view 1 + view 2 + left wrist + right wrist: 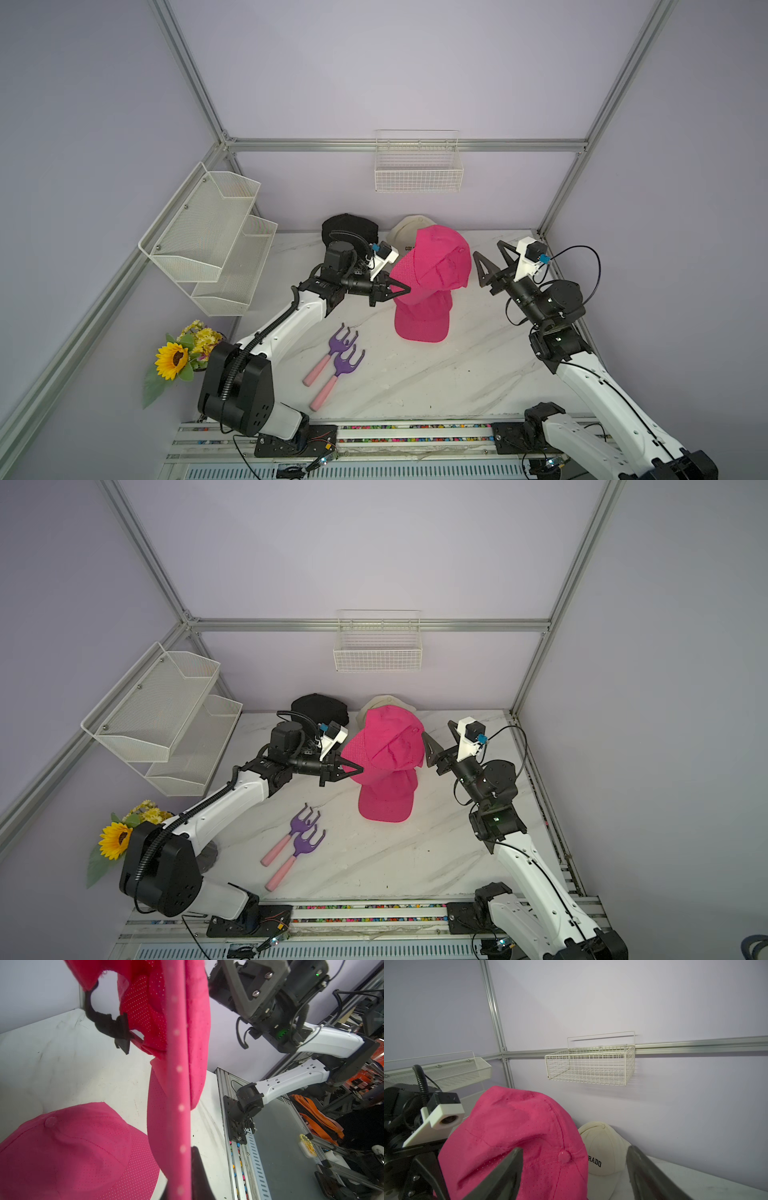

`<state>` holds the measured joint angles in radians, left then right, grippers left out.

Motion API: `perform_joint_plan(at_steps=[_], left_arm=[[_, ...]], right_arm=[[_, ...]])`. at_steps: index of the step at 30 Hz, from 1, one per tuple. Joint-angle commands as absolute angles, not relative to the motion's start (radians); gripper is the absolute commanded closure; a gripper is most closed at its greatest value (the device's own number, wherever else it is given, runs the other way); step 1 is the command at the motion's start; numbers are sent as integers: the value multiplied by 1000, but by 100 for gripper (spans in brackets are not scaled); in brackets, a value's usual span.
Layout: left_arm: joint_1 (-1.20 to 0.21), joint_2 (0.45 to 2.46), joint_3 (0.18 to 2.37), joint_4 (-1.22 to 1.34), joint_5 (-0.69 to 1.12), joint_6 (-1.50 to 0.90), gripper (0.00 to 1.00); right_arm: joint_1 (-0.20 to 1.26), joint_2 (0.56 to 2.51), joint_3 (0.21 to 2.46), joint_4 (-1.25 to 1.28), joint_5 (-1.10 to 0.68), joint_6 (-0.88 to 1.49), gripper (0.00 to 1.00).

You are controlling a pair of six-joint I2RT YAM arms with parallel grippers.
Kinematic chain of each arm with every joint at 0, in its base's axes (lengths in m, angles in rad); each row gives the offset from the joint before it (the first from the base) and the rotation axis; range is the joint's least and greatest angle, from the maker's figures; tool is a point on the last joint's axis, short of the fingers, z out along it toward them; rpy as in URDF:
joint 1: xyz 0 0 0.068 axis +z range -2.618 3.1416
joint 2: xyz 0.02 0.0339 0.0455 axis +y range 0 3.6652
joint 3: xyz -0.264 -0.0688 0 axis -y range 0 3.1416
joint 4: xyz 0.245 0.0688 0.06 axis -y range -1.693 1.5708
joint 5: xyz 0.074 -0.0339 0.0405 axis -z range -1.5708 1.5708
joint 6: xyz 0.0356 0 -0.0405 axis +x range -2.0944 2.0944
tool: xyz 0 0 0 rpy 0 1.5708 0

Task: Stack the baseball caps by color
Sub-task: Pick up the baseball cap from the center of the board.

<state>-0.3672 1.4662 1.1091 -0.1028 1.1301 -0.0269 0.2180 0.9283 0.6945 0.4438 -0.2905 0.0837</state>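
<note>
My left pincer (405, 289) is clamped on the raised pink cap (440, 257), above the other pink cap (422, 322) lying on the desk (436, 382). My right pincer (487, 248) stands with jaws apart, just right of the raised one. The black cap (349, 228) and cream cap (405, 232) sit at the far edge.

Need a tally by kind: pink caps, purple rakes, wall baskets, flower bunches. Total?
Pink caps: 2 (upper pink cap, lower pink cap)
Purple rakes: 2 (far rake, near rake)
Wall baskets: 2 (wire basket, mesh rack)
Flower bunches: 1 (flower bunch)
Total: 7
</note>
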Motion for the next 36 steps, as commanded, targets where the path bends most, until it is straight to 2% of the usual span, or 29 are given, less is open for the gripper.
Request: perform_joint_plan(at_steps=[1,3,7,12,16,20,23,27,29,36], left_arm=[[-359,1423,1140,-109,1223,39,100],[-357,1420,1144,-113,1226,41,100],[-357,1420,1153,-135,1237,57,100],[-356,1421,1157,-154,1252,81,100],[-357,1421,1158,-163,1255,97,100],[-358,1436,1169,-188,1260,117,100],[-357,1441,1168,-193,1259,124,100],[-350,1456,1175,-198,1256,128,100],[-344,1463,1181,-199,1244,125,100],[-295,1488,1198,-171,1142,62,100]], right_arm=[[190,965,692,482,-398,10,20],[188,994,701,483,-395,-5,20],[189,1020,699,503,-511,-71,21],[188,1040,636,631,-522,-135,20],[188,1092,649,642,-507,-138,21],[188,1151,669,643,-569,-122,24],[188,1174,669,649,-620,-120,35],[188,1177,677,630,-652,-131,72],[189,1164,692,600,-672,-141,100],[163,1068,708,532,-811,-153,100]])
